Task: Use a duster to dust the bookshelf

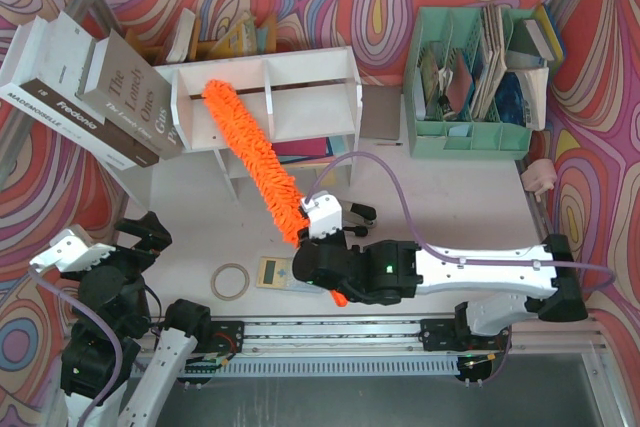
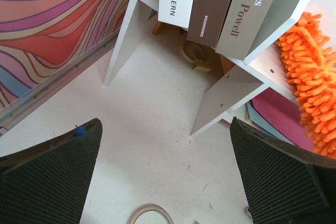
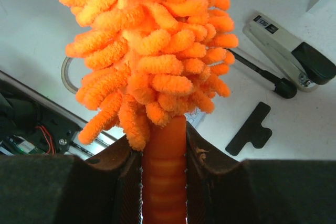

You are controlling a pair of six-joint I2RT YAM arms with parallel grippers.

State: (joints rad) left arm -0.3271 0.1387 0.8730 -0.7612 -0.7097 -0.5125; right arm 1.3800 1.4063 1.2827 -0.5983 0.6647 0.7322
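Orange microfibre filled the right wrist view, where the duster (image 3: 152, 66) was clamped by its ribbed handle. The right gripper (image 3: 164, 156) had its fingers closed tightly on that handle, one on each side.

From the top camera, the fluffy head lay across the front edge of the bookshelf (image 1: 300, 82). Its tip rested on the white flat top, in the left section beside a divider fin. The handle end hung lower, over the table (image 1: 450, 197) in front of the shelf.

The long axis of the duster ran diagonally, from the gripper at the near right up to the tip at the far left. It therefore pointed away from the robot and toward the left end of the shelf.

The left gripper (image 2: 165, 150) was fully open and held nothing, waiting near the left corner of the table.

In my judgement the dusting was in progress on the top surface. The pictures do not show which parts were already wiped. The right section of the top and the two tiers below probably remained to be done.
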